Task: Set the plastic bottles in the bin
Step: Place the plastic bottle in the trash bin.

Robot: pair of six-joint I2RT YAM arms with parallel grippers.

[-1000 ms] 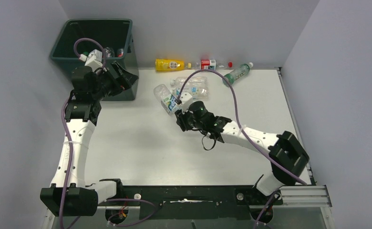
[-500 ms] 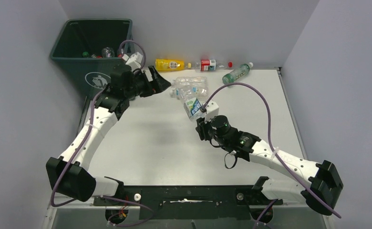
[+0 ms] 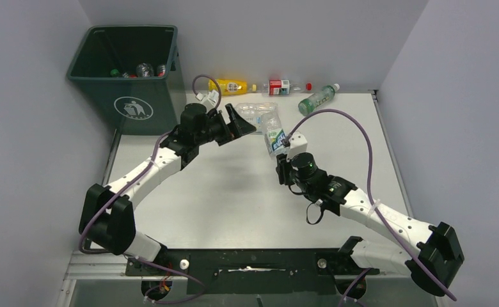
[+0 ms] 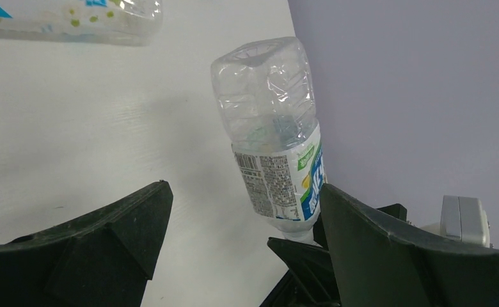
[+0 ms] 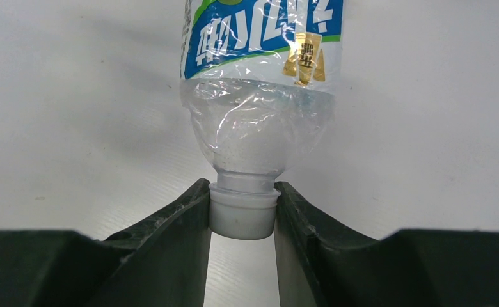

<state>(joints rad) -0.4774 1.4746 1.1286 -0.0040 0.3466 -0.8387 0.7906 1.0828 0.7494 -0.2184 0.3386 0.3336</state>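
Currently one clear bottle with a blue-green label (image 3: 274, 137) is held near the far middle of the table (image 3: 221, 204). It is clamped by its white cap (image 5: 242, 219) between the closed fingers of the right gripper (image 5: 242, 208), and its body sticks out past the fingertips toward the far wall. The right arm is stretched diagonally from the near-right corner, elbow low, wrist aimed far-left.

The left gripper (image 3: 239, 123) is pointed at the same bottle from the left with its jaws spread wide. In the left wrist view the bottle is seen between them, untouched. The left arm is extended from the near-left corner in a long reach.

Just behind both grippers a crumpled clear bottle (image 3: 256, 114) lies flat. Along the far wall edge a yellow bottle (image 3: 228, 86), a red-labelled bottle (image 3: 279, 86) and a green-labelled bottle (image 3: 317, 98) are lined up.

The green bin (image 3: 132, 105) stands at the far-left corner, well apart from the held bottle, with several bottles (image 3: 143, 69) seen inside. Open white tabletop is left between the arms and the near edge.

Compared with a second ago, the left gripper has been swung from over the bin to the table's middle, and the held bottle has been carried rightward.
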